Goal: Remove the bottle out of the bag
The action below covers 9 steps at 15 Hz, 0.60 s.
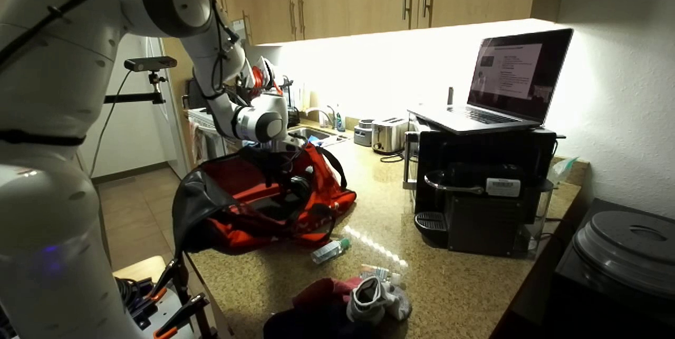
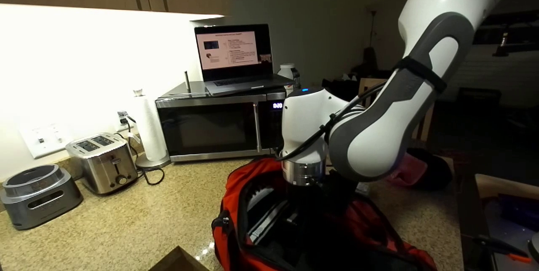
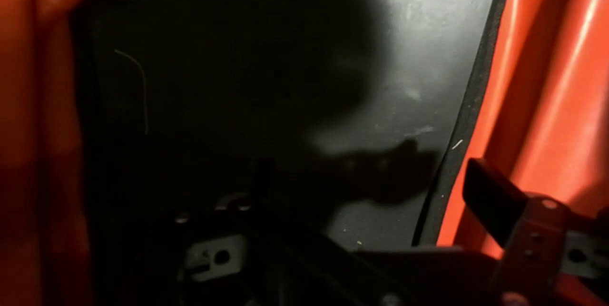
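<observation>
One red bag [image 1: 242, 178] around the wide-spread tool [image 3: 369, 169], green-capped bottle [image 1: 329, 251] just outside

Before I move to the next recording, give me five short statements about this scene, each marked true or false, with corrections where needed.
1. The gripper stands open inside the red bag. True.
2. The green-capped bottle lies in the red bag. False: it lies on the counter, outside it.
3. The laptop stands open on top of the microwave. True.
4. The paper towel roll stands on the microwave. False: it stands between the toaster and the microwave.
5. The red bag is closed. False: it gapes open around the gripper.
</observation>
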Tool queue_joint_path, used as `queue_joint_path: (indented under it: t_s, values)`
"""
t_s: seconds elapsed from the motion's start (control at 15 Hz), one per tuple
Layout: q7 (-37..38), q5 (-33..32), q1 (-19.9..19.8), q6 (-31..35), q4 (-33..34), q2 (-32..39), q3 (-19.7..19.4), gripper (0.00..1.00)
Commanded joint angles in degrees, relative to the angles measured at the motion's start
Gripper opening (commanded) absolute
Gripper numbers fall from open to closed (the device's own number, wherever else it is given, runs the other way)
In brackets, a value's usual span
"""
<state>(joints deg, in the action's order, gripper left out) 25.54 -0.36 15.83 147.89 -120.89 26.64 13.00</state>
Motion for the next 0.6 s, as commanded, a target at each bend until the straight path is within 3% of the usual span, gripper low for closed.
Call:
queue_joint_path:
  t_s: [0.0,0.53]
  values:
    - [-4.2,3.6,-0.5,-3.5,-1.9,-3.4,-1.0,1.00]
    - [-3.3,7.0,-1.1,-9.8,-6.7,-11.6,-2.3,1.00]
